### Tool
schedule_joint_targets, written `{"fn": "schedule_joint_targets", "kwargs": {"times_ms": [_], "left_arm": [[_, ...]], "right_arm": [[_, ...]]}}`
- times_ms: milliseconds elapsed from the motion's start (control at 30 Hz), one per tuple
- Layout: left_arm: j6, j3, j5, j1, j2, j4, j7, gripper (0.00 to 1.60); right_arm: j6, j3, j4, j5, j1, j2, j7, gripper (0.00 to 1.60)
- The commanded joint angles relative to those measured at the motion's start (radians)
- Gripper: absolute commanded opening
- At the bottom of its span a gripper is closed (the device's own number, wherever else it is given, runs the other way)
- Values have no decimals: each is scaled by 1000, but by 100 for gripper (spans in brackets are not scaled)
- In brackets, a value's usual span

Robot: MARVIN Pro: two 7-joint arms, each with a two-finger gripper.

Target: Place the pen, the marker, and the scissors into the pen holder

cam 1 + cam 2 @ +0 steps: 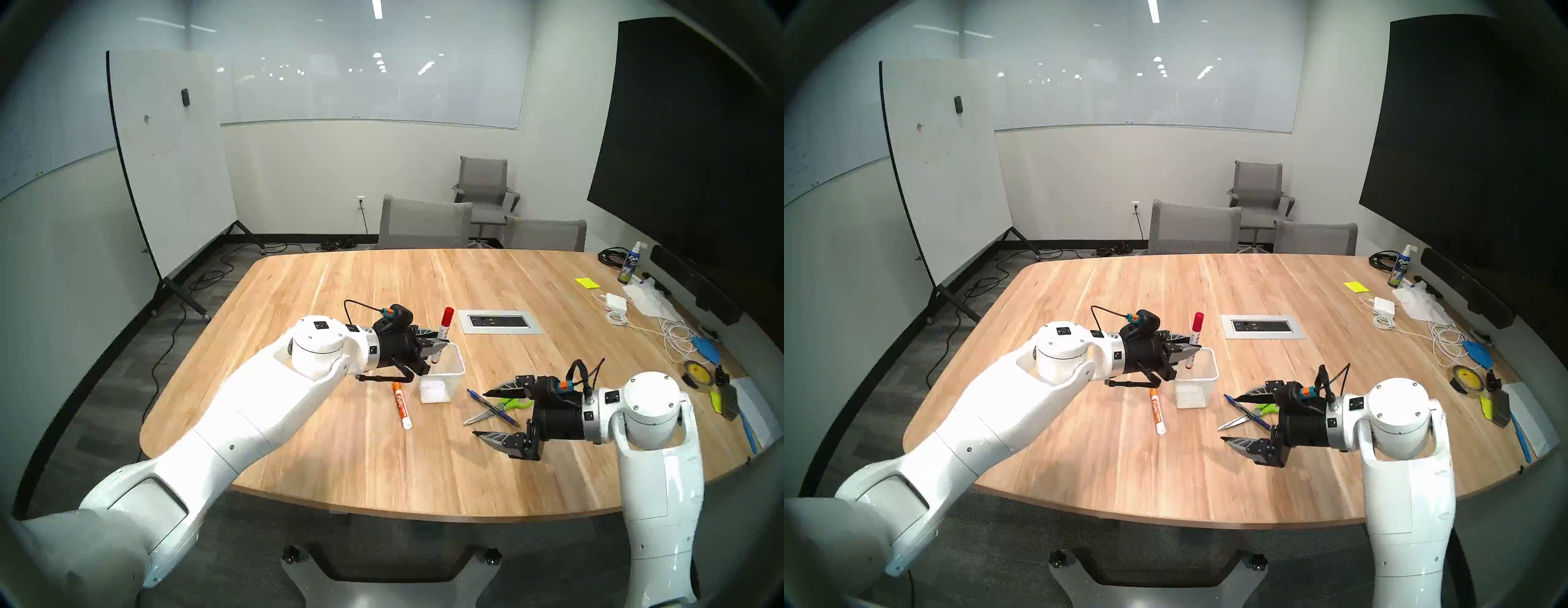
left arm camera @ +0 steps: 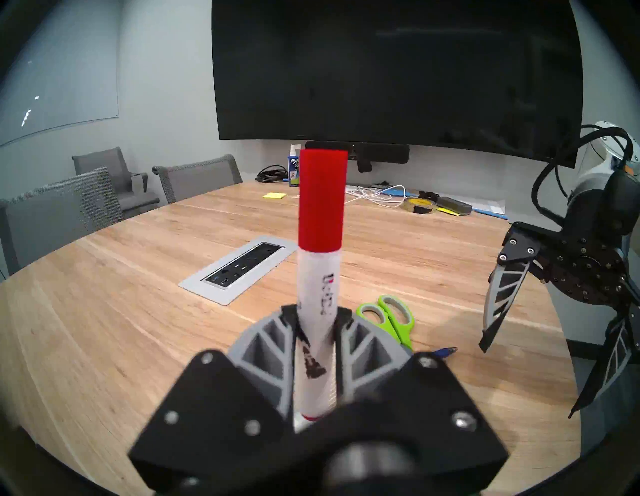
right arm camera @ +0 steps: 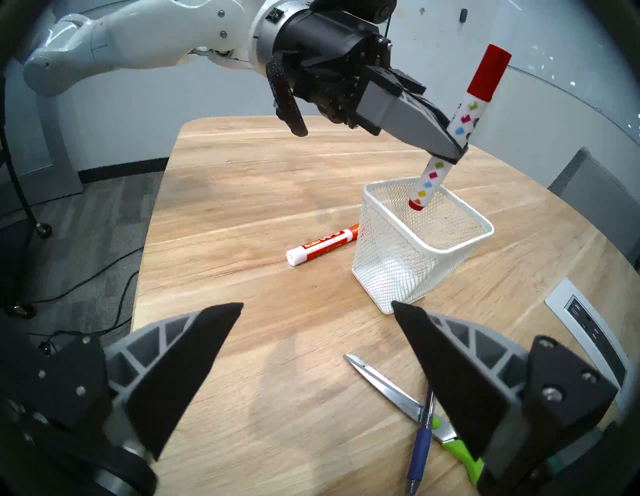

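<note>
Fingers (image 3: 446,147) pinch the marker (image 3: 464,119) near-upright, red cap up, above pen holder (image 3: 415,249).

White wire-mesh pen holder (image 3: 408,256), matt wood-grain table (image 3: 242,194).

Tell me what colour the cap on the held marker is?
Red. The marker cap shows best in the left wrist view.

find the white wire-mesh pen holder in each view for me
Head stereo left: the white wire-mesh pen holder stands centre, just right of the left tool.
Head stereo right: pen holder again centre, slightly further left.
Left wrist: not in it.
Right wrist: pen holder right of centre, upper half.
Shared landmark: the red-capped white marker held over it.
</note>
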Motion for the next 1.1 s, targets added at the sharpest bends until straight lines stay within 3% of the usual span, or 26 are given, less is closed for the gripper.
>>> {"fn": "schedule_joint_targets", "kwargs": {"times_ms": [0, 567, 1067], "left_arm": [[7, 7, 0, -45, -33, 10, -12, 0], [49, 24, 2, -25, -11, -7, -34, 0], [46, 9, -3, -13, 4, -9, -37, 0]], "right_arm": [[0, 3, -14, 5, 10, 2, 3, 160], [0, 4, -14, 4, 10, 1, 4, 160], [-1, 5, -14, 3, 11, -1, 6, 160]]}}
